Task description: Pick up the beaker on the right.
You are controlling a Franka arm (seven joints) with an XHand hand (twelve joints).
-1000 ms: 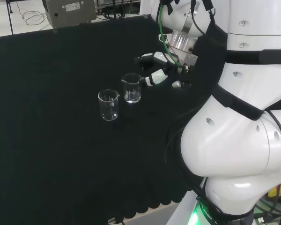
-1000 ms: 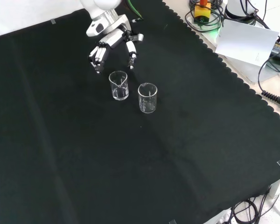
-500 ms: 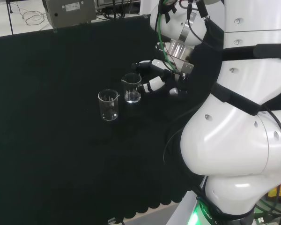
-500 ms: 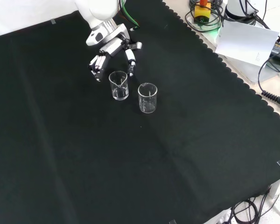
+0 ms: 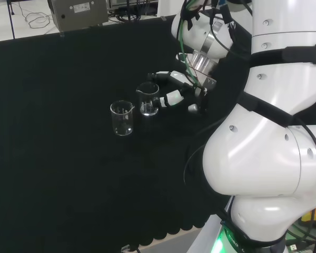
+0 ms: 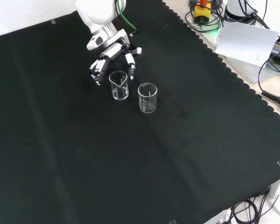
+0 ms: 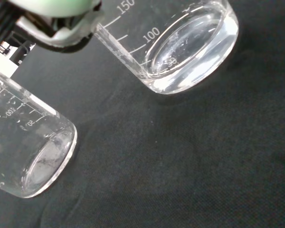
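Two clear glass beakers stand upright on the black cloth. In the head view the right beaker (image 5: 147, 99) stands beside the left beaker (image 5: 122, 118). The hand (image 5: 175, 89) is just right of the right beaker, its fingers (image 5: 169, 97) reaching along both sides of the glass without curling round it. In the front view the hand (image 6: 113, 55) comes from the top, and fingers (image 6: 96, 73) and thumb (image 6: 130, 68) flank the nearer beaker (image 6: 118, 85); the other beaker (image 6: 148, 97) stands lower right. The wrist view shows both beakers (image 7: 185, 47) (image 7: 31, 152) close, with a blurred part of the hand (image 7: 57, 21).
The arm's white links (image 5: 263, 132) take up the head view's right. Behind the cloth's far edge sits a grey box (image 5: 76, 13). In the front view, cables and a white sheet (image 6: 249, 42) lie beyond the scalloped cloth edge at the upper right.
The hand has moved lower beside the right beaker, so its fingers now reach alongside the glass. Both beakers stand where they were.
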